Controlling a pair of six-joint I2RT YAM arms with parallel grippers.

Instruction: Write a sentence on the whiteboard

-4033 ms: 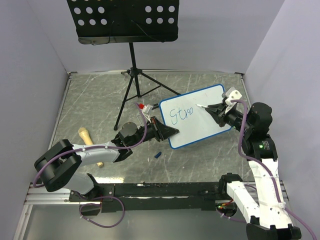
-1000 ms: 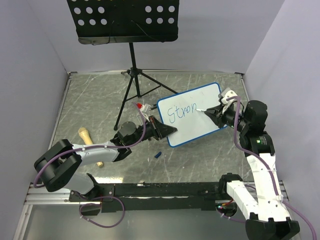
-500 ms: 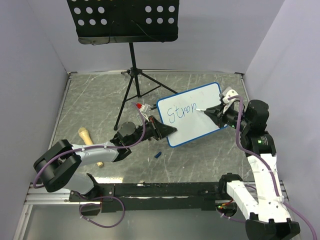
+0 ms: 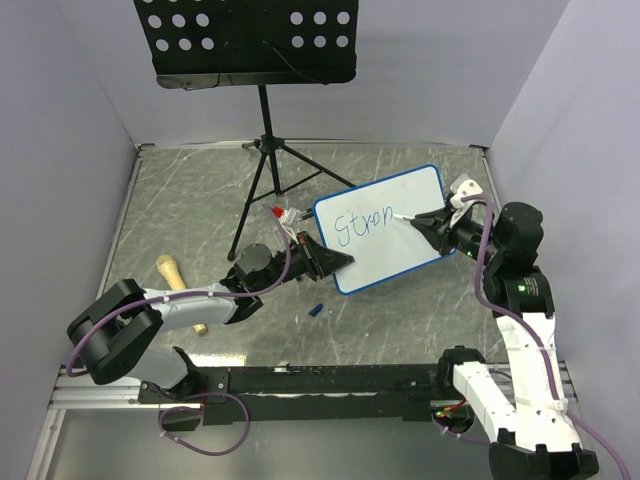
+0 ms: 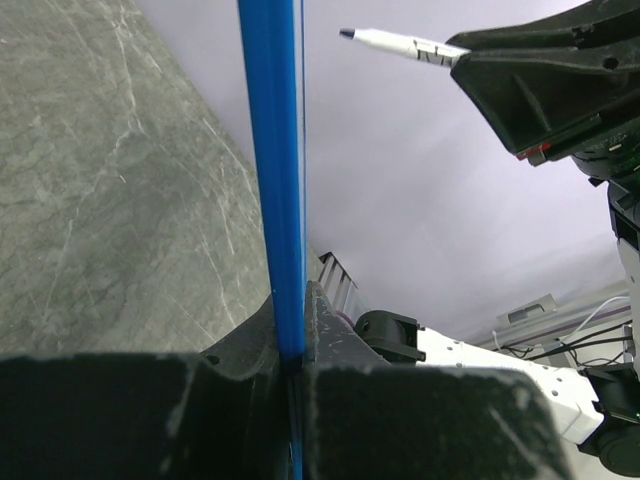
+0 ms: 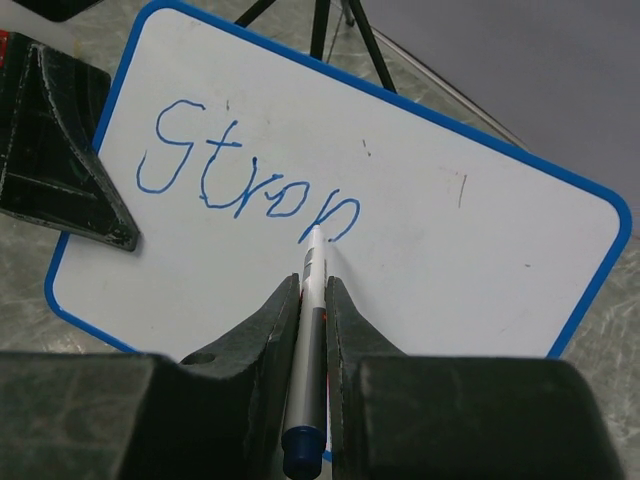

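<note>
The whiteboard (image 4: 400, 255), white with a blue frame, is held tilted above the table. My left gripper (image 4: 338, 262) is shut on its lower left edge. In the left wrist view that blue edge (image 5: 278, 170) runs up from between my left gripper (image 5: 292, 330) and its pads. My right gripper (image 6: 313, 283) is shut on a white marker (image 6: 312, 320). The marker's tip is just off the whiteboard (image 6: 470, 270) at the tail of the last letter. The sentence (image 6: 250, 185) reads "Stron" in blue and shows again in the top view as the sentence (image 4: 362, 224).
A black perforated music stand (image 4: 245, 40) on a tripod (image 4: 268, 165) stands behind the board. A wooden handle (image 4: 176, 282) lies at the left. A small blue cap (image 4: 315, 310) lies below the board and a red item (image 4: 280, 213) sits by its left corner. Walls enclose the table.
Since the earliest frame the lettering has grown from "Stro" to "Stron". The right gripper and marker have hardly moved. The left gripper still holds the board.
</note>
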